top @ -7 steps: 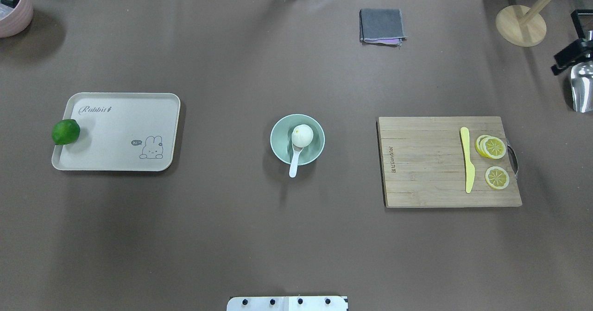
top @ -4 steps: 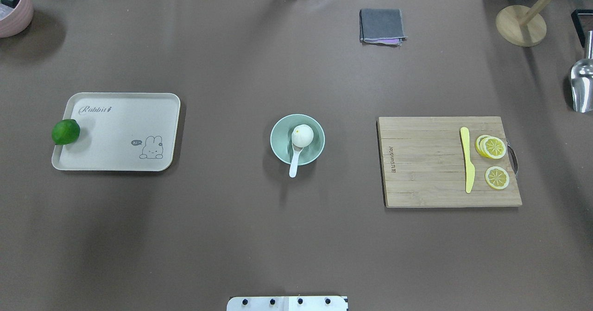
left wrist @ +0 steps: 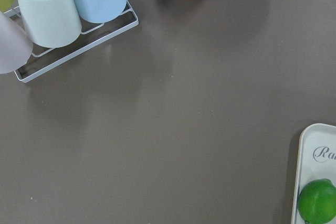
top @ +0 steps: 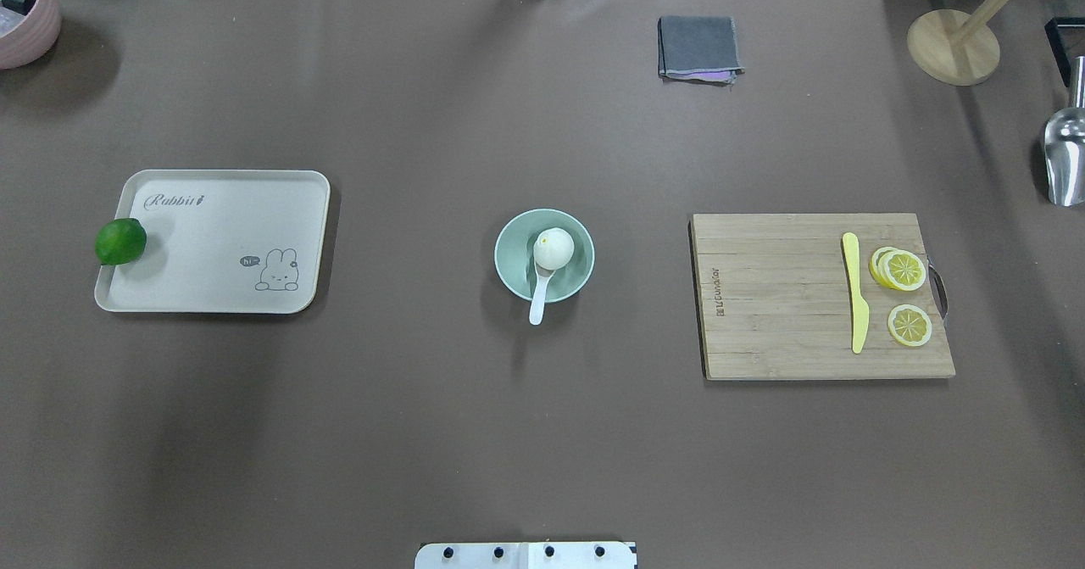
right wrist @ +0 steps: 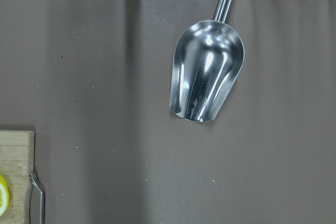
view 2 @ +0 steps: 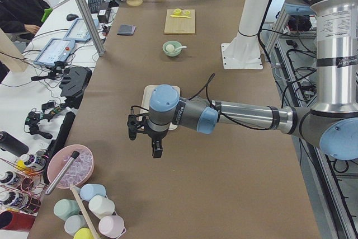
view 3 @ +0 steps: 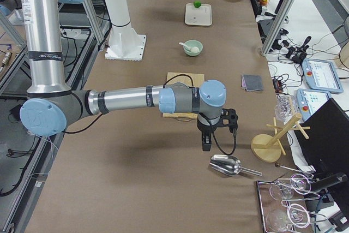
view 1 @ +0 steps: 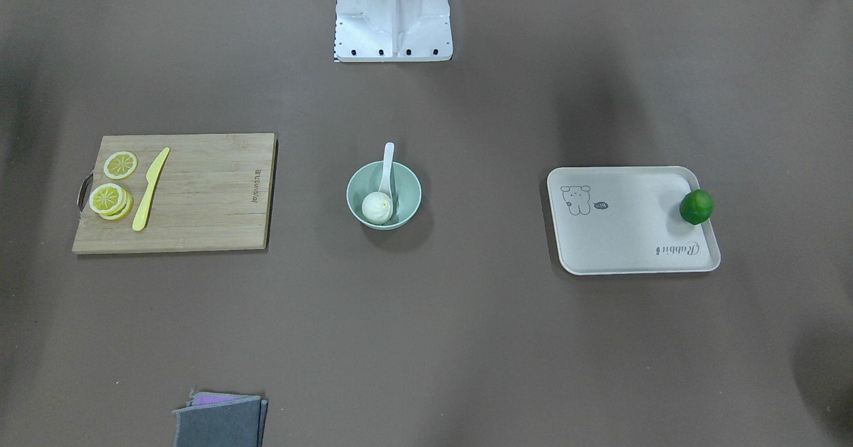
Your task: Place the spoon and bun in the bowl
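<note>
The pale mint-green bowl stands at the table's middle, also in the front view. The white bun lies inside it. The white spoon rests with its scoop in the bowl under the bun and its handle over the rim towards the robot. My left gripper hangs over the table's left end, far from the bowl. My right gripper hangs over the right end, next to a metal scoop. I cannot tell whether either is open or shut.
A beige tray with a green lime lies left. A cutting board with a yellow knife and lemon slices lies right. A grey cloth, a metal scoop and a pink bowl sit at the edges.
My right gripper, seen a second ago at the overhead view's right edge, has moved out of that view. The bowl, bun and spoon have not moved.
</note>
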